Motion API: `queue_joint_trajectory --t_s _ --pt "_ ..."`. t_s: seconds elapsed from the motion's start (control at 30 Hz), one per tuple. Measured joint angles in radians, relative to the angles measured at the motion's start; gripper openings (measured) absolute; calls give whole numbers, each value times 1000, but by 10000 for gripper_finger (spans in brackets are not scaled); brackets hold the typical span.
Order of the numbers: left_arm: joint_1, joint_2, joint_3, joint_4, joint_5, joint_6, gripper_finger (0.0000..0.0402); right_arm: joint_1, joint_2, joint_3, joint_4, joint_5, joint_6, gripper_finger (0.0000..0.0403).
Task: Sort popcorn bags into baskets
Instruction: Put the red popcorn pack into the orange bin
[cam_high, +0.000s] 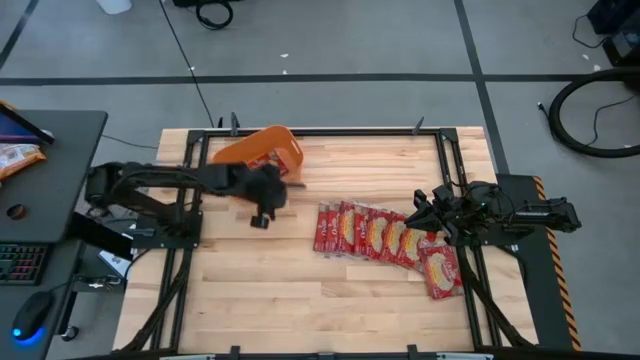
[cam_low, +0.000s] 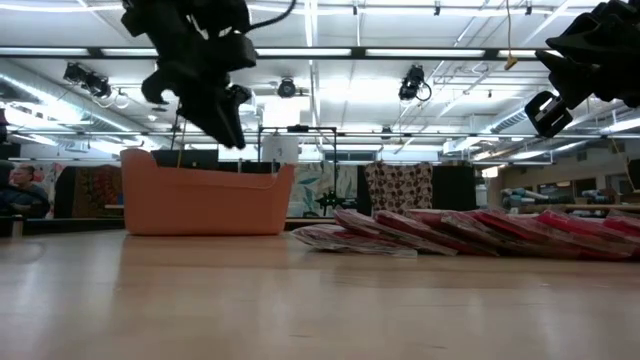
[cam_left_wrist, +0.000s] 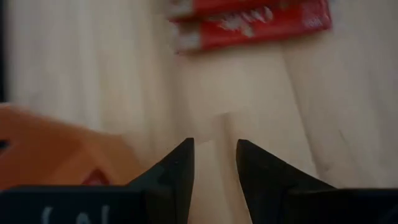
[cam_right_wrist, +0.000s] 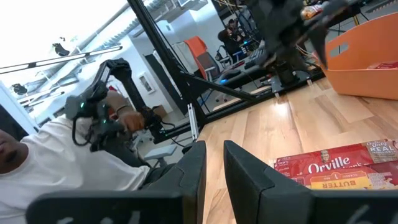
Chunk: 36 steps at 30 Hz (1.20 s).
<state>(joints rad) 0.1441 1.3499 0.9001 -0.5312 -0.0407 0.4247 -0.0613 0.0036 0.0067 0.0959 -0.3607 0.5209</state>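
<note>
While the popcorn bags (cam_high: 385, 237) are lying overlapped in a row well right of the orange basket (cam_high: 262, 150), they are looking light, flat, glossy and likely slippery; a pinch on a free edge of the end bag is probably the best hold. The left gripper (cam_high: 262, 215) is hanging above bare wood just off the basket's near rim, fingers slightly parted and carrying nothing. The right gripper (cam_high: 416, 218) is hovering raised over the row's end farthest from the basket, fingers a narrow gap apart, empty
</note>
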Motion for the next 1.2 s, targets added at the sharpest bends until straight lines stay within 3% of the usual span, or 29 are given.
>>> queue_joint_trajectory --t_s 0.27,0.6,0.97,1.2 --pt "-184 145 0 89 -160 32 125 0 0 0 0 0 0 61" --pt "-257 277 77 190 -193 33 125 0 0 0 6 0 0 61" --pt "-265 391 101 485 -192 368 125 0 1 0 8 0 0 61" --pt "-233 479 100 534 -192 634 125 0 3 0 19 0 0 61"
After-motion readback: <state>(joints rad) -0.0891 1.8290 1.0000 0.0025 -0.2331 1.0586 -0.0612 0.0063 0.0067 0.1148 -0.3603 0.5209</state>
